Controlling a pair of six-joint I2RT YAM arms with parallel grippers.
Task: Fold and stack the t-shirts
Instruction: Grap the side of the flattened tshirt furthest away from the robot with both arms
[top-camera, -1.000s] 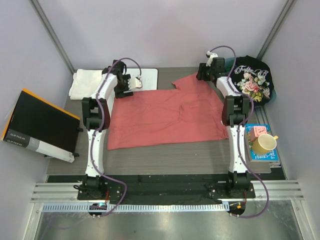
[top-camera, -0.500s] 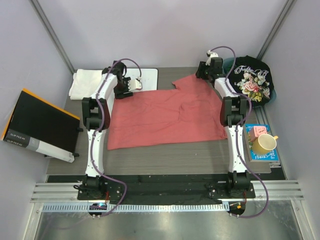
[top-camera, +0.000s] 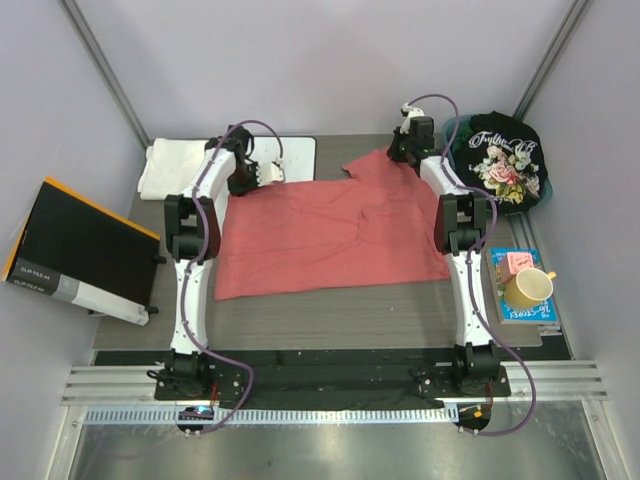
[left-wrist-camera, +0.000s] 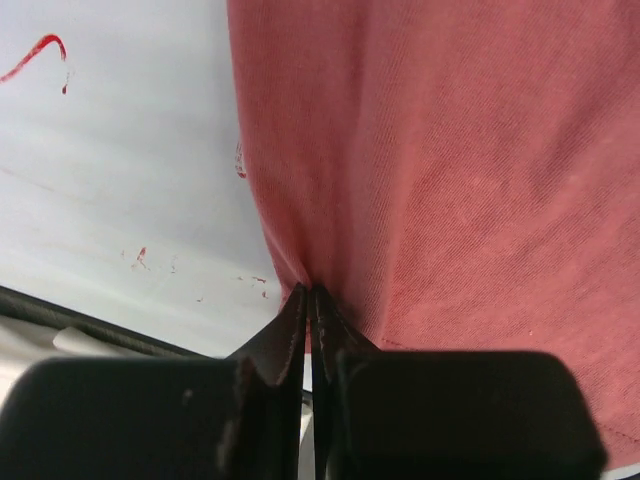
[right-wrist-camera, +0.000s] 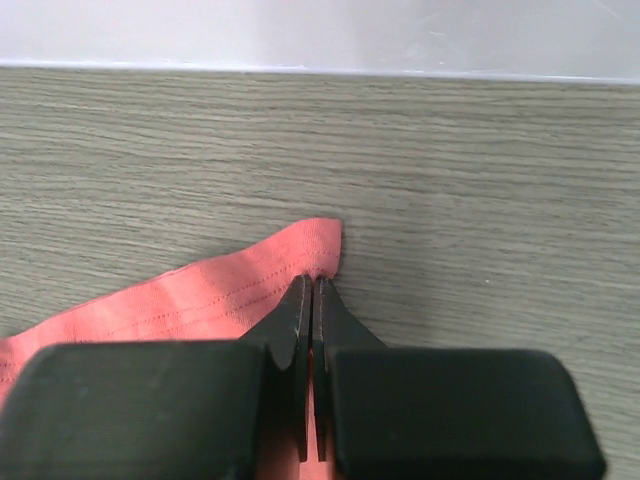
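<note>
A salmon-red t-shirt (top-camera: 335, 232) lies spread flat across the middle of the table. At its far left edge my left gripper (top-camera: 262, 174) is shut on a pinch of the red cloth (left-wrist-camera: 430, 160), beside the whiteboard (left-wrist-camera: 110, 190). My right gripper (top-camera: 400, 152) is shut on the hemmed far right corner of the same shirt (right-wrist-camera: 215, 290). A black floral t-shirt (top-camera: 505, 165) lies bunched at the far right. A folded white t-shirt (top-camera: 172, 165) sits at the far left.
A white whiteboard (top-camera: 295, 152) with red marks lies under the red shirt's far left edge. A black and orange case (top-camera: 75, 250) leans off the table's left side. At the right, a yellow mug (top-camera: 527, 288) and a pink block (top-camera: 517, 262) rest on a blue book.
Both grippers have closed from open onto the red shirt's far edge. The right gripper has shifted a little left; the left moved about as much.
</note>
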